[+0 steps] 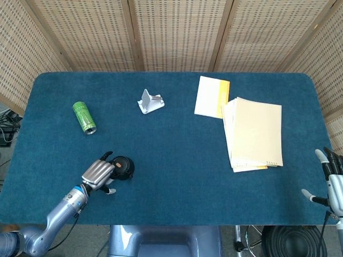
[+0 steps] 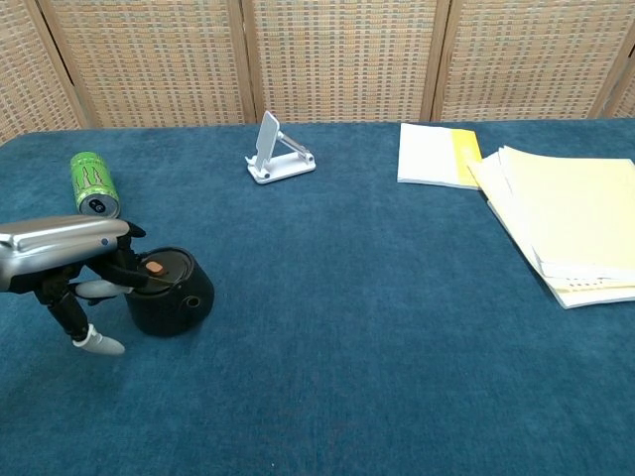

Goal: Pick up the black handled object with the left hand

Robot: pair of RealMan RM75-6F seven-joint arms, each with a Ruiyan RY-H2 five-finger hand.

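Black handled object [image 2: 164,294] is sitting on the blue table [image 1: 177,176] near the front-left corner, upright, with a small orange spot showing on its lid in the chest view. In the head view it [image 1: 122,167] is showing just to the right of the left hand [image 1: 96,173], touching it. The left hand [image 2: 69,260] is reaching in from the left edge, its back turned upward, and its dark fingers [image 2: 121,266] are curling around the object's left side where the handle is; whether the base is resting on the cloth or just clear of it cannot be told. One pale fingertip is pointing down toward the table beside the object.

Right hand [image 1: 331,179] is hanging off the table's right front corner, fingers apart and holding nothing.

Farther back on the left, a green can [image 2: 94,185] is lying on its side, well apart from the hand. A white phone stand [image 2: 276,151] is standing near the back middle. A white and yellow booklet [image 1: 211,96] and a stack of cream papers [image 1: 253,133] are lying to the right.
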